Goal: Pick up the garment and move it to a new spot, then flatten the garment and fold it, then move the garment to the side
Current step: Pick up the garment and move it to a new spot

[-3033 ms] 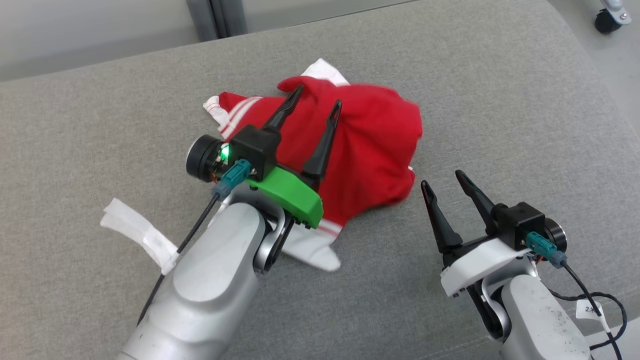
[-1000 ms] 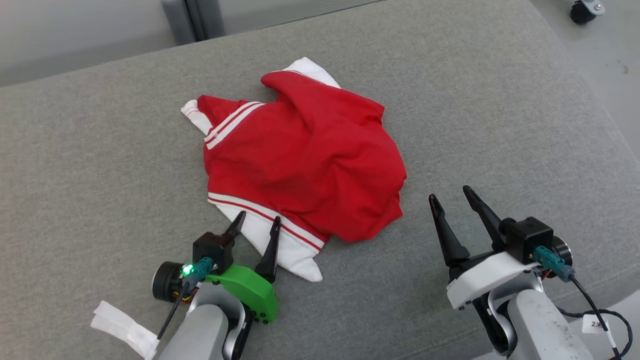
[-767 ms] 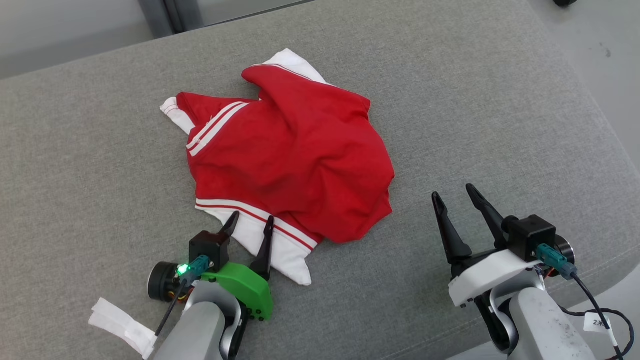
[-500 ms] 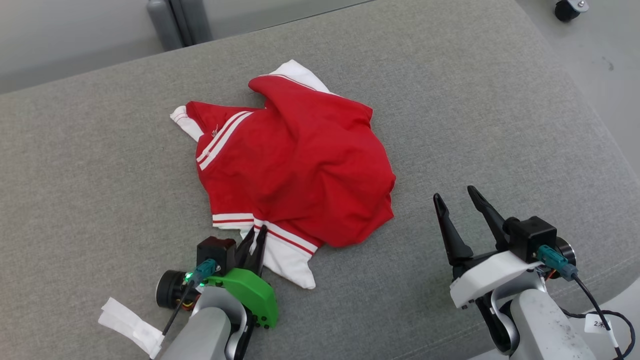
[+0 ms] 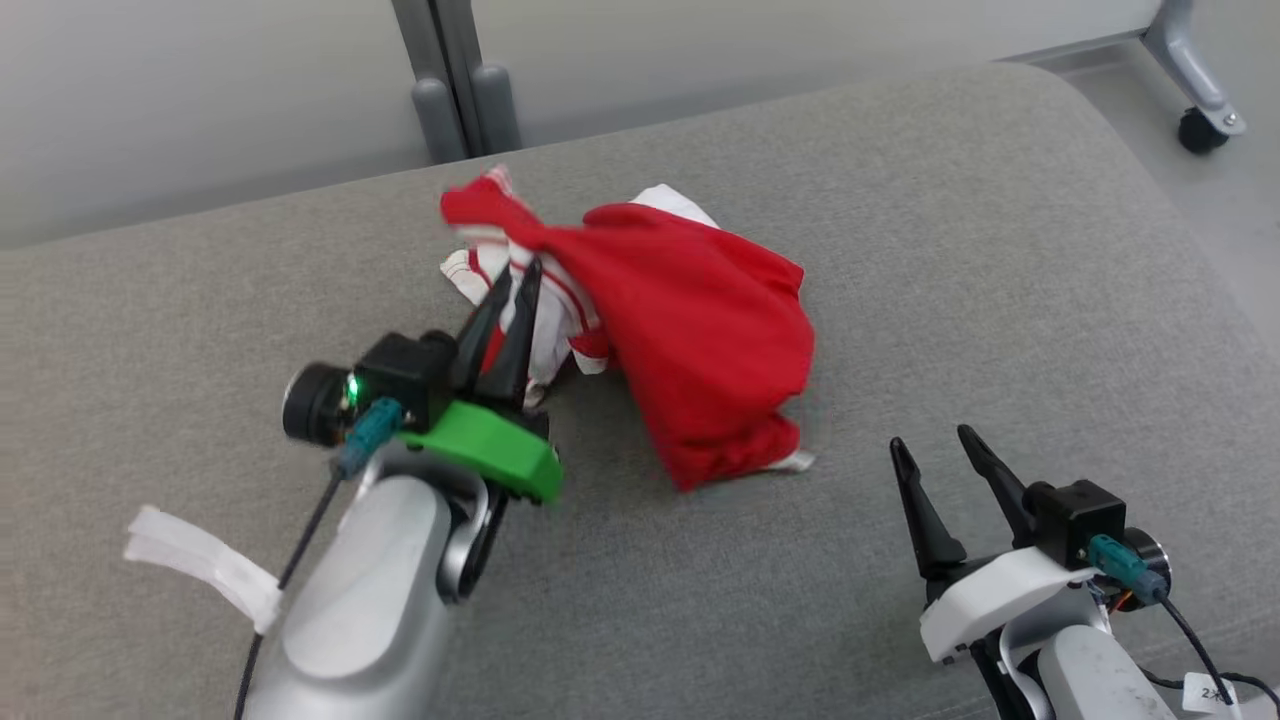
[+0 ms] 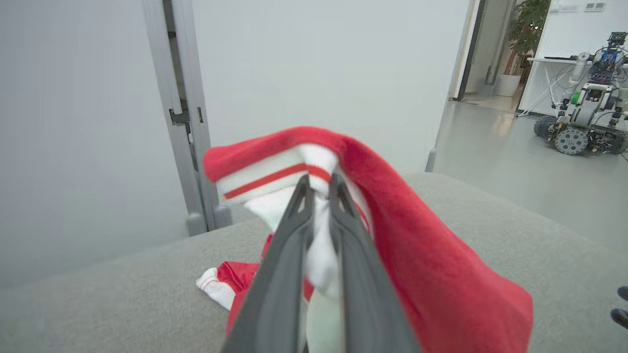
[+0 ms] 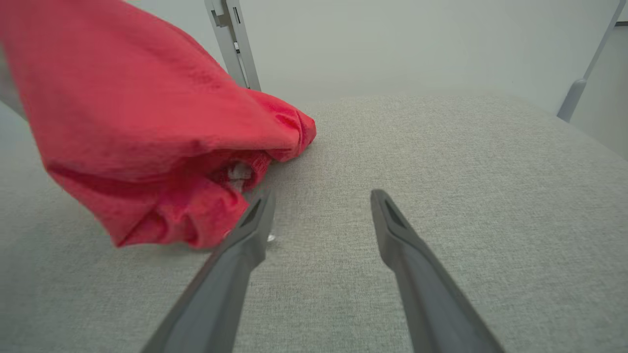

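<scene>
Head view: left gripper (image 5: 522,275) up above the grey cushion (image 5: 1000,250), jaws pinched tight on the white ribbed hem (image 5: 545,320) of the red garment (image 5: 700,340). Garment bunched at the far-middle of the cushion. Hem end held up at the jaws, red bulk draping right and toward the near side, low end touching the fabric. Top-left corner of the cloth blurred. Right gripper (image 5: 931,440) low right, jaws spread wide with nothing in them, apart from the garment. White tape tag (image 5: 200,565) by the left arm's cable, grey post (image 5: 455,90) behind the cushion, castor (image 5: 1195,130) on the floor far right. Left wrist view: left gripper (image 6: 320,179) jaws almost together, white cloth squeezed between them. Red-striped hem (image 6: 260,179) folded over the tips, red garment (image 6: 417,264) hanging off to the right, one white end down on the cushion (image 6: 122,304). Wheeled robot (image 6: 584,122) across the room. Right wrist view: right gripper (image 7: 322,196) jaws wide apart over bare cushion (image 7: 466,157). Garment (image 7: 137,122) up left, lowest fold just beside the left-hand finger; cannot tell if touching.
</scene>
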